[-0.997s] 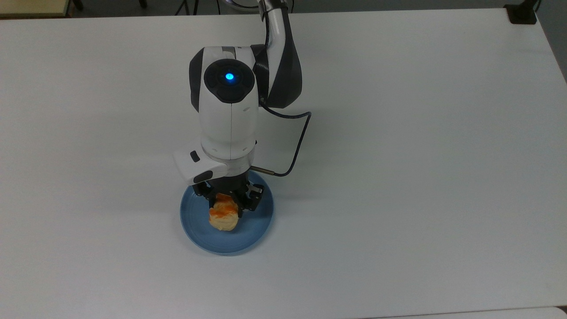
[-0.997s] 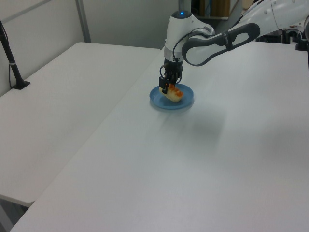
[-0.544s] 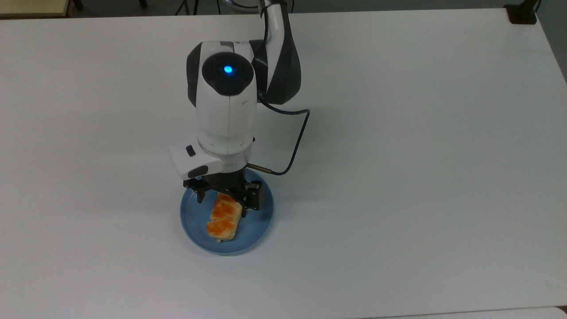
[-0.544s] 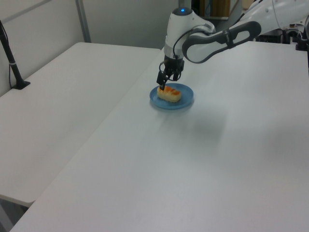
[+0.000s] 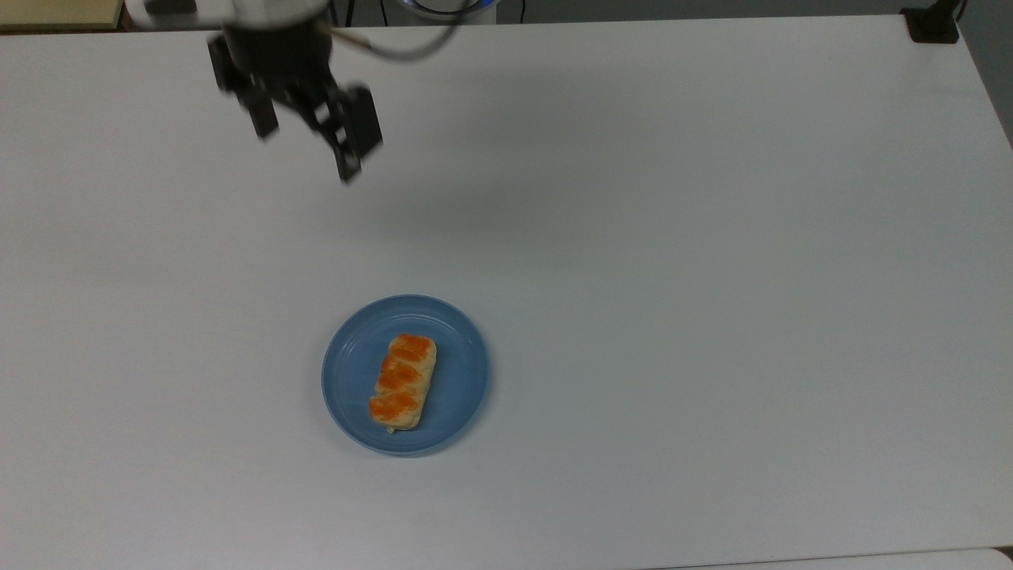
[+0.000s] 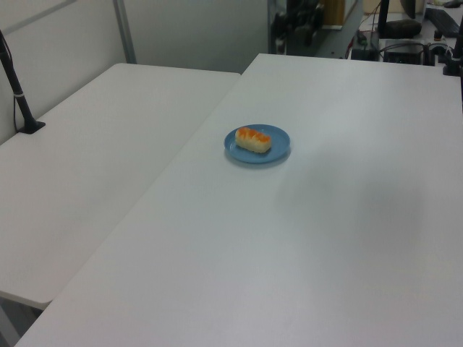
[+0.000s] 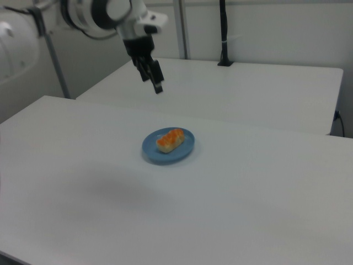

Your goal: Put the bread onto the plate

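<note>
Oblong pale-yellow bread roll with three orange-brown glazed bumps (image 5: 402, 381): lying flat on the round shallow blue plate (image 5: 352, 392), slightly left of centre in the top view. Plate is sitting on the white table (image 5: 712, 277). Black two-finger gripper (image 5: 307, 147): hanging released and empty, well apart, toward the top view's upper left. The right view is showing it raised above the table (image 7: 156, 83); the left view is giving the roll's pale side (image 6: 253, 140).

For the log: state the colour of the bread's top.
Orange-brown glazed bumps over a pale-yellow bread, clearest in the top view.
</note>
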`<move>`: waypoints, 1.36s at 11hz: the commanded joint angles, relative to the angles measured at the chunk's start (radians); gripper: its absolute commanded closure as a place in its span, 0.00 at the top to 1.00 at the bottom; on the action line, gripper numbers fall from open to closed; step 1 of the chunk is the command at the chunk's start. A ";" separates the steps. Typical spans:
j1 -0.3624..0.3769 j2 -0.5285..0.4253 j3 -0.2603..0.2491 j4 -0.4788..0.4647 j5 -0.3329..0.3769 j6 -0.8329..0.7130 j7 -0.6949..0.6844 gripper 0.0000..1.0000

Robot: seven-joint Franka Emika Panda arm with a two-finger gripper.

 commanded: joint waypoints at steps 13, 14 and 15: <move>-0.079 -0.358 -0.012 -0.337 0.070 -0.067 -0.458 1.00; -0.080 -0.355 -0.012 -0.335 0.070 -0.063 -0.458 1.00; -0.080 -0.352 -0.012 -0.334 0.070 -0.058 -0.456 1.00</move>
